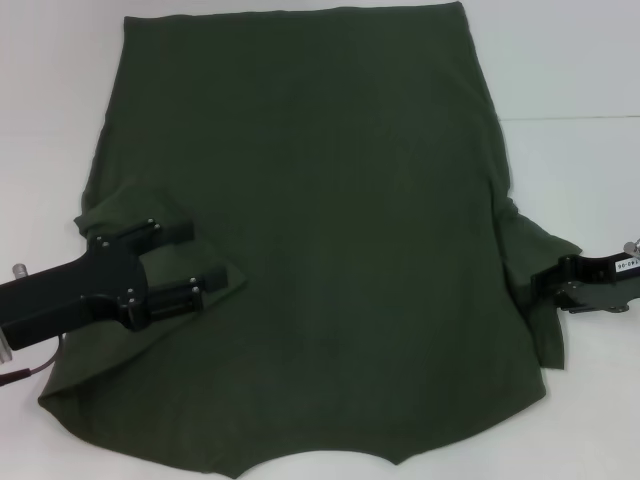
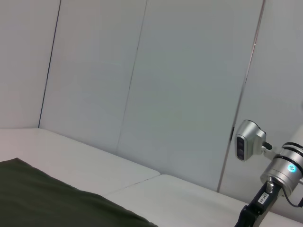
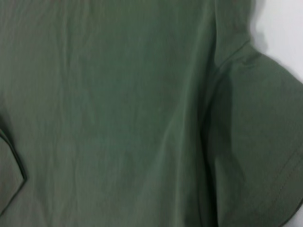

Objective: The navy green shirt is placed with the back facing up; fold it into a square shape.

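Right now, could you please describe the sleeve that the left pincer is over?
On the white table lies the navy green shirt, plain side up. Its sleeve on the robot's left is folded inward, under the open left pincer; the opposite sleeve sticks outward.

White table (image 1: 570, 60) — pale panelled wall (image 2: 142, 71) with dark vertical seams behind.

I'm seeing a white table (image 1: 580, 60) lying under everything, and pale grey wall panels (image 2: 189, 85) standing behind it, seams running upright.
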